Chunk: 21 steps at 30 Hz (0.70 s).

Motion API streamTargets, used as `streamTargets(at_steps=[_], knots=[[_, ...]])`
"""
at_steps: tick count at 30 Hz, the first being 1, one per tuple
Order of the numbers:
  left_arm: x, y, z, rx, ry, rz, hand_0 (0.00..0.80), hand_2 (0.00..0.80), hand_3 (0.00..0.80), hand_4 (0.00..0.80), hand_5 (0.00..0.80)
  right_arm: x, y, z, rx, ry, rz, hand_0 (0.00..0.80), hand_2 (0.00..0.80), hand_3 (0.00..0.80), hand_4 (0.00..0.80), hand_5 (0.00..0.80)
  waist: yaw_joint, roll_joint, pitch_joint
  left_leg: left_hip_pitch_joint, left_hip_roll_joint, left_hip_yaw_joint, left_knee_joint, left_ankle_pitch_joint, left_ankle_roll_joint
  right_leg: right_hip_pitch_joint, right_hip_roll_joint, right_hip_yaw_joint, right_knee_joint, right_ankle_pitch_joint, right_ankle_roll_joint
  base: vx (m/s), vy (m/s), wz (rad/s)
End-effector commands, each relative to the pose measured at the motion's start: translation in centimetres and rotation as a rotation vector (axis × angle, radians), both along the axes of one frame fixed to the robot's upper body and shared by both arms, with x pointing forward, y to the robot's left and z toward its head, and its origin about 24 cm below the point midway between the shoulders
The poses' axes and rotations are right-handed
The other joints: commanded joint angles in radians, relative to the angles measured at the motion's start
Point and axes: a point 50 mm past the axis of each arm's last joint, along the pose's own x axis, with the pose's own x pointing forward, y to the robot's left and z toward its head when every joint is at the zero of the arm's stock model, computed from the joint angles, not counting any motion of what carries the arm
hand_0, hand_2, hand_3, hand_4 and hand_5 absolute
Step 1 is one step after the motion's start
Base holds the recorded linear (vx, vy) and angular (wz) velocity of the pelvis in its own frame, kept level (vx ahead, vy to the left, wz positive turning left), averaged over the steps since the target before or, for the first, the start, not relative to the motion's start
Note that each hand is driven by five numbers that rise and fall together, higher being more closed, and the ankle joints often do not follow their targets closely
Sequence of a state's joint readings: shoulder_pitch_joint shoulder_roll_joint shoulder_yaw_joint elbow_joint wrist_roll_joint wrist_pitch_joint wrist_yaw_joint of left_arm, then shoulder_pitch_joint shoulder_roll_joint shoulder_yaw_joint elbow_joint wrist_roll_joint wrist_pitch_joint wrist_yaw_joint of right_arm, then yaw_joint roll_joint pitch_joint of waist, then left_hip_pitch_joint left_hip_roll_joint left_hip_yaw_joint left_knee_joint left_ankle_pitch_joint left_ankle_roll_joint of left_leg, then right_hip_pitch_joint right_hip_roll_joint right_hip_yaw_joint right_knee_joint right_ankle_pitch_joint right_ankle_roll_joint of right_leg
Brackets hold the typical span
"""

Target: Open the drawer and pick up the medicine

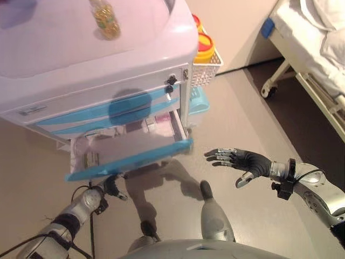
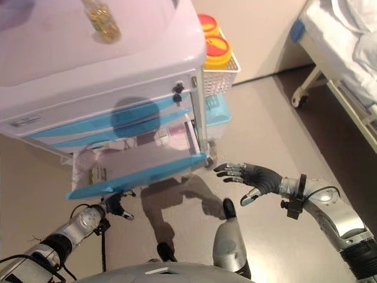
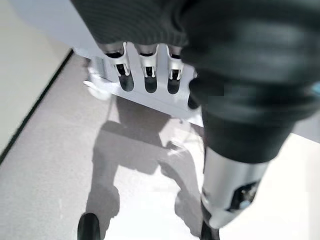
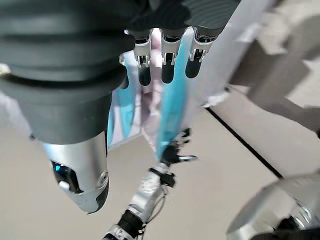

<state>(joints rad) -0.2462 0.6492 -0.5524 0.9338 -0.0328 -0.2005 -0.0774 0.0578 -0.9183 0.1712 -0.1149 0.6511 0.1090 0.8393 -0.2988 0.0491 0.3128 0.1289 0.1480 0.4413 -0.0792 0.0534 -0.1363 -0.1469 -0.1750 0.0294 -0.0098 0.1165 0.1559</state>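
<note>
here the medicine (image 2: 97,174) lies in the open drawer (image 2: 138,175), right hand (image 2: 250,177) spread beside.

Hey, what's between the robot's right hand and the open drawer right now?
Only bare floor lies between the open right hand and the pulled-out drawer; the left eye view shows this.

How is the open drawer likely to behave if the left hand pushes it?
The drawer is pulled well out of the cart, so it would probably slide straight back. It holds only a few small items, so it is likely light. The left hand is under its front edge, so an upward push may only tilt it.
</note>
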Motion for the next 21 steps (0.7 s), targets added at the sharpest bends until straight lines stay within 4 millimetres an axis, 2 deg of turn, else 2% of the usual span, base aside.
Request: streamTargets(at_steps=[1,2,6,10,11,14,17,21], knots=[[2.8,4.8,5.2,-0.071,-0.200,0.200,0.000,0.000,0.000,0.000,0.000,-0.4,0.6,0.0,0.099,0.009,0.050,0.000,0.000,0.000,0.000,0.000,-0.042,-0.029,0.018,-0.088,0.049,-0.039,0.245,-0.120,0.021,-0.105,-0.018,0.013,0.179,-0.062,0.012,-0.068,0.070,-0.34],[3.1,5.2,5.8,-0.085,-0.217,0.209,0.000,0.000,0.000,0.000,0.000,-0.4,0.5,-0.1,0.102,0.013,0.041,0.000,0.000,0.000,0.000,0.000,-0.045,-0.029,0.029,-0.099,0.051,-0.036,0.253,-0.116,0.019,-0.118,-0.014,0.017,0.185,-0.062,0.010,-0.078,0.064,-0.28],[4.8,8.2,10.6,-0.124,-0.331,0.303,0.000,0.000,0.000,0.000,0.000,-0.5,-0.5,-0.6,0.097,0.024,0.005,0.000,0.000,0.000,0.000,0.000,-0.063,-0.030,0.085,-0.159,0.069,-0.034,0.302,-0.084,0.006,-0.174,0.006,0.035,0.220,-0.068,-0.012,-0.053,0.036,-0.14],[5.9,11.4,15.5,-0.119,-0.488,0.442,0.000,0.000,0.000,0.000,0.000,-0.4,-0.6,-1.0,0.087,0.018,-0.021,0.000,0.000,0.000,0.000,0.000,-0.067,-0.042,0.120,-0.214,0.089,-0.034,0.339,-0.061,-0.008,-0.228,0.018,0.025,0.245,-0.069,-0.025,-0.041,-0.002,-0.04],[5.9,11.7,16.0,-0.124,-0.505,0.459,0.000,0.000,0.000,0.000,0.000,-0.4,-0.5,-1.0,0.086,0.016,-0.024,0.000,0.000,0.000,0.000,0.000,-0.067,-0.044,0.122,-0.220,0.091,-0.035,0.343,-0.059,-0.010,-0.235,0.020,0.024,0.248,-0.070,-0.026,-0.038,-0.017,-0.07],[6.2,13.6,19.5,-0.124,-0.626,0.562,0.000,0.000,0.000,0.000,0.000,-0.1,-0.4,-1.1,0.099,-0.006,-0.056,0.000,0.000,0.000,0.000,0.000,-0.066,-0.066,0.149,-0.273,0.108,-0.048,0.369,-0.041,-0.020,-0.282,0.039,0.022,0.263,-0.066,-0.037,-0.063,-0.040,-0.08],[6.4,14.5,22.4,-0.095,-0.738,0.628,0.000,0.000,0.000,0.000,0.000,0.0,0.0,-1.1,0.107,-0.037,-0.069,0.000,0.000,0.000,0.000,0.000,-0.061,-0.090,0.170,-0.318,0.122,-0.065,0.384,-0.030,-0.026,-0.309,0.052,0.020,0.266,-0.061,-0.040,-0.076,-0.067,-0.06],[6.0,15.8,25.5,-0.123,-0.859,0.710,0.000,0.000,0.000,0.000,0.000,0.0,0.1,-1.2,0.135,-0.060,-0.089,0.000,0.000,0.000,0.000,0.000,-0.054,-0.115,0.194,-0.364,0.137,-0.085,0.391,-0.017,-0.032,-0.338,0.068,0.008,0.268,-0.057,-0.045,-0.066,-0.058,0.00]])
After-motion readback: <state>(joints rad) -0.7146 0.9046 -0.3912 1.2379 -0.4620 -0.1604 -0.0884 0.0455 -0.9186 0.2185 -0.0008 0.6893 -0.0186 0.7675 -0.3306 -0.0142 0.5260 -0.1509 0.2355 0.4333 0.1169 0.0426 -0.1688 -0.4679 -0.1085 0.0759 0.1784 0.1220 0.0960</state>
